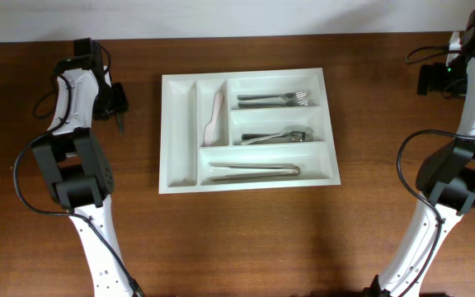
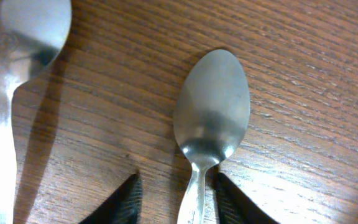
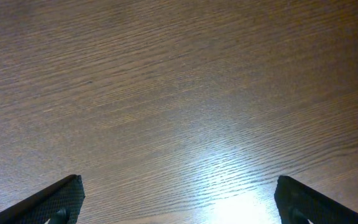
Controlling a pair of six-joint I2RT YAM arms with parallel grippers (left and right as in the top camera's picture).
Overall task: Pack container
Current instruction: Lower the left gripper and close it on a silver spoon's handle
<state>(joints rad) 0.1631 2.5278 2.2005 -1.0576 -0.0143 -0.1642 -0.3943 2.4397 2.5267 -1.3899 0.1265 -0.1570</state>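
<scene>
Overhead: white container (image 1: 180, 132) sits on the table (image 1: 246, 239) between left hand (image 1: 119, 115) and right hand (image 1: 429, 80), well apart from both, with forks (image 1: 275, 98) and tongs (image 1: 254, 171) inside. Left wrist: hand partly open, fingers (image 2: 124, 202) straddling a spoon (image 2: 211, 106) handle, gap on one side, not clamped; second spoon (image 2: 23, 31) beside it. Right wrist: hand wide open, holding nothing, over the table.

Dark wood-grain table (image 1: 246, 239), pale wall strip (image 1: 221, 16) behind.
</scene>
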